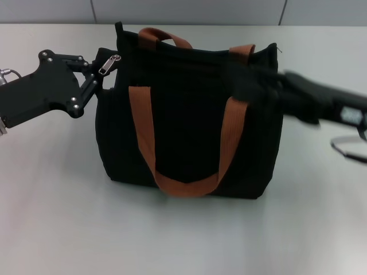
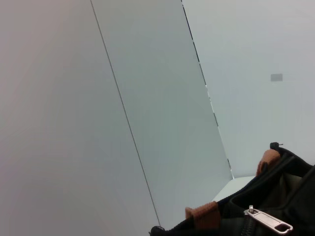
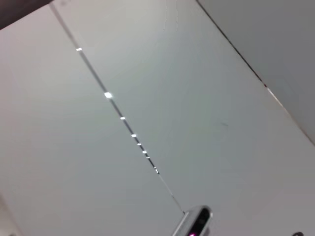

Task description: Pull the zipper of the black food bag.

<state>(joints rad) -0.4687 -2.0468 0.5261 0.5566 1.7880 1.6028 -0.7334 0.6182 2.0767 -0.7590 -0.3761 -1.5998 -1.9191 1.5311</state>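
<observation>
- Your left gripper (image 1: 102, 73) sits at the top left corner of the black food bag (image 1: 189, 114), fingers closed around the fabric beside the zipper (image 1: 109, 63); the pull tab itself lies free.
- The right gripper (image 1: 269, 86) is moving at the bag's opposite top corner; I cannot tell its grip.
- Next, I judge, you need the tab pinched and drawn along the track.
- The bag stands upright on a pale grey table (image 1: 57, 217), with panelled wall behind.
</observation>
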